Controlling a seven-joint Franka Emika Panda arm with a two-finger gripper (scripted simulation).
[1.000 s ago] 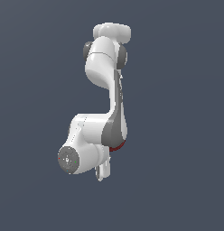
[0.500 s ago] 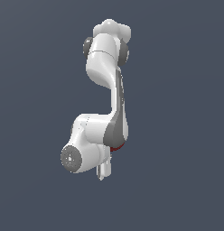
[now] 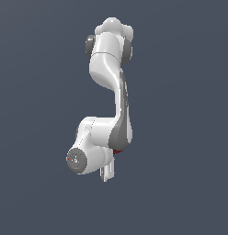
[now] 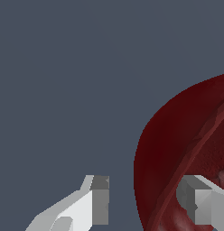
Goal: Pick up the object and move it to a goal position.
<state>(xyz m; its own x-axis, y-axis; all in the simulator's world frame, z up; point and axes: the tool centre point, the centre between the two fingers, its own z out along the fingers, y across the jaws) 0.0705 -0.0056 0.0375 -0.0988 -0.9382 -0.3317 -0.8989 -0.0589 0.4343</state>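
Between the spread fingers of the white, blocky two-fingered gripper (image 4: 147,205), the wrist view shows the rim of a dark red, glossy round bowl-like disc (image 4: 177,149); one grey-padded finger (image 4: 202,203) sits over its hollow, the other (image 4: 98,198) outside, neither clearly touching. From the exterior view, the smooth white arm (image 3: 109,69) hides all but a red sliver (image 3: 117,150)

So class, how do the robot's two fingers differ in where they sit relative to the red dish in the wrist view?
One finger shows against plain grey background, clear of the red dish. The other finger overlaps the dish, in front of its dark inside. Both are pale grey and blocky.
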